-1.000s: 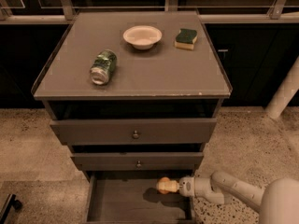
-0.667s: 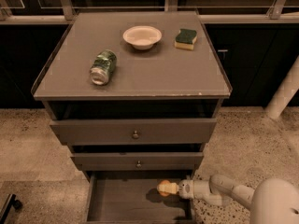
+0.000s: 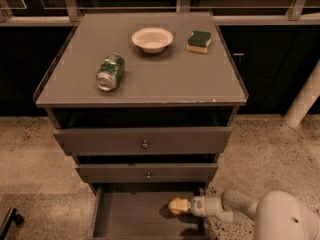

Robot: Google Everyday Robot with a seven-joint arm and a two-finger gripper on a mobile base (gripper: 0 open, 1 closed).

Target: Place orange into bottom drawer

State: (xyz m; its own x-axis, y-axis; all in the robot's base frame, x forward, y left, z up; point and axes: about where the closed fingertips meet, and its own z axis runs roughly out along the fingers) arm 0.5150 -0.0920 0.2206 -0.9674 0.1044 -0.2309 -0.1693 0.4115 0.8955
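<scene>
The orange [image 3: 174,205] is small, round and bright. It sits at the tip of my gripper [image 3: 183,206], which reaches in from the lower right over the open bottom drawer [image 3: 130,219]. The gripper is shut on the orange and holds it just above the right side of the drawer's flat grey floor, with a shadow below it. The drawer is pulled out, with its thin side walls showing. The two upper drawers [image 3: 144,143] with round knobs are slightly ajar.
On the cabinet top lie a green can [image 3: 110,72] on its side, a white bowl [image 3: 152,38] and a green-and-yellow sponge [image 3: 199,41]. My white arm [image 3: 280,221] fills the lower right corner. Speckled floor surrounds the cabinet.
The gripper with the orange has sunk a little lower into the bottom drawer. My arm's elbow has swung further into view at the lower right.
</scene>
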